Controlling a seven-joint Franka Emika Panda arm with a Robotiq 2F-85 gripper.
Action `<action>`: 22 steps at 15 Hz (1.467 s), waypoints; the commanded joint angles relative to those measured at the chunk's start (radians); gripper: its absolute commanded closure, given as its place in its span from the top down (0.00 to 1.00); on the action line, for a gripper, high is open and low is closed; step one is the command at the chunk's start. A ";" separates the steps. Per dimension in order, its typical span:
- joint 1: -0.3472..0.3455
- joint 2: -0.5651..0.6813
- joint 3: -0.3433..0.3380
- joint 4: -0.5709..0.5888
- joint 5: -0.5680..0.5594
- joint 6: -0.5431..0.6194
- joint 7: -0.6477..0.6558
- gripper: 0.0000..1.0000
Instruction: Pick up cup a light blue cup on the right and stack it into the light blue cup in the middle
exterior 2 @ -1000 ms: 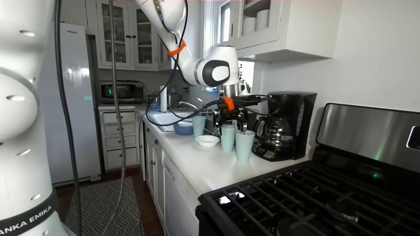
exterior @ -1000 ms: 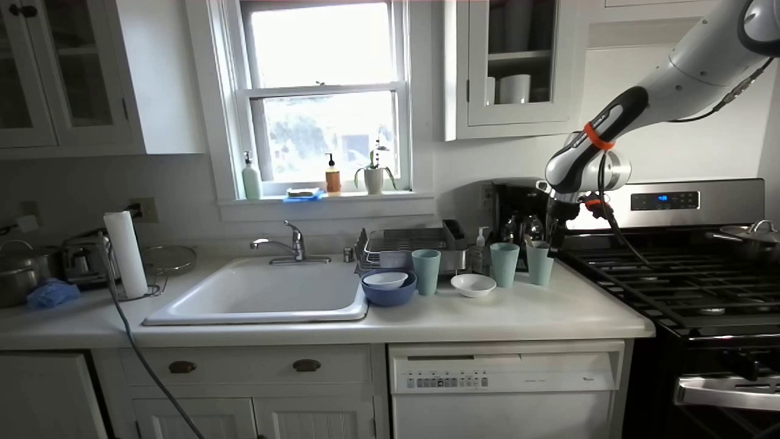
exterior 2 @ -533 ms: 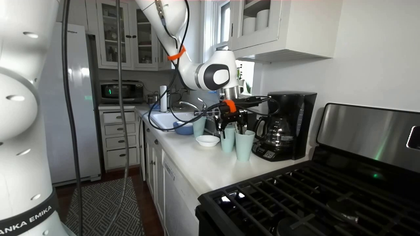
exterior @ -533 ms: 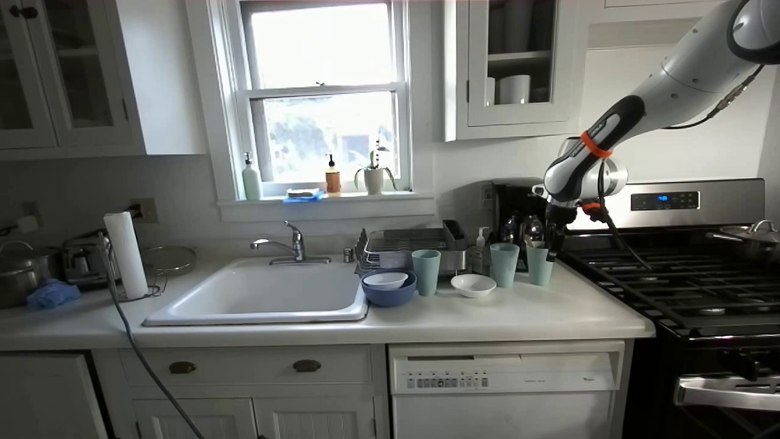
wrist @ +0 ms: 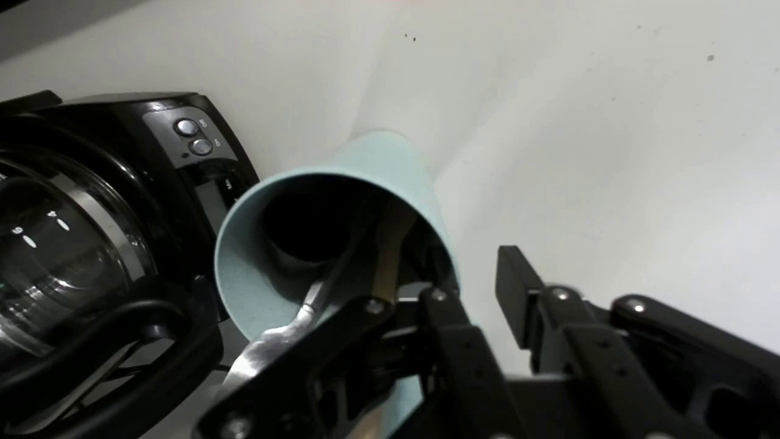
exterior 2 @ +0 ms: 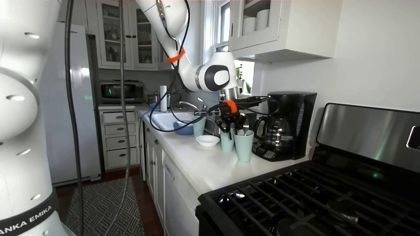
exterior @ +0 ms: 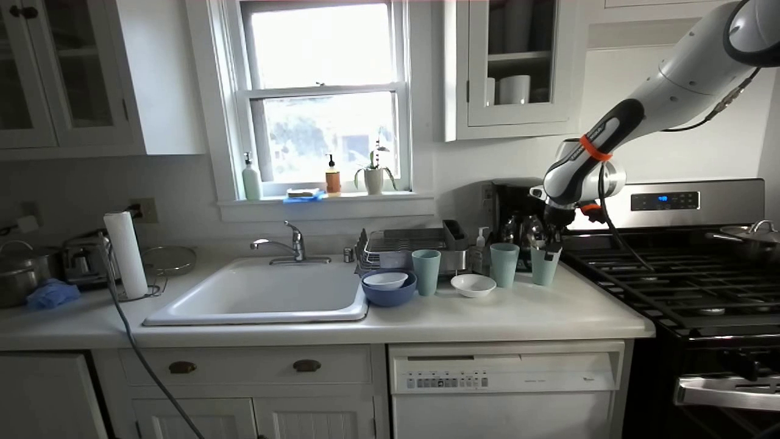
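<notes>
"What's closest to us?"

"The black stove. Past its edge the bench begins, and there's the right-hand light blue cup, standing just beside the coffee maker."

"Anything in it?"

"A fork, tines up, and something brownish like a handle. The robot's hand is right at the rim."

"Holding on?"

"No, its fingers stand apart. One reaches over the cup's mouth, the other is outside the wall, and I can see a strip of bench between that one and the cup."

"So the rim's between them. And the middle cup?"

"Next along, light blue too, upright, with a narrow gap between the pair."

"Then I make out a white bowl near it, and a third light blue cup."

"Yes, and just beside that a blue bowl with another white bowl sitting in it, right by the sink."

"And at the back?"

"A paper towel roll, then a microwave in the far corner, its display lit green."
</notes>
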 commanded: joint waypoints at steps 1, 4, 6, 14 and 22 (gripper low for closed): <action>-0.009 -0.015 0.014 0.000 -0.018 -0.005 -0.008 0.00; -0.011 -0.020 0.016 -0.001 -0.014 -0.005 -0.010 0.01; -0.012 -0.023 0.015 -0.004 -0.014 -0.009 -0.007 0.02; -0.006 -0.184 0.011 -0.055 0.015 -0.132 -0.016 0.03; 0.061 -0.381 -0.004 -0.107 0.149 -0.220 -0.155 0.03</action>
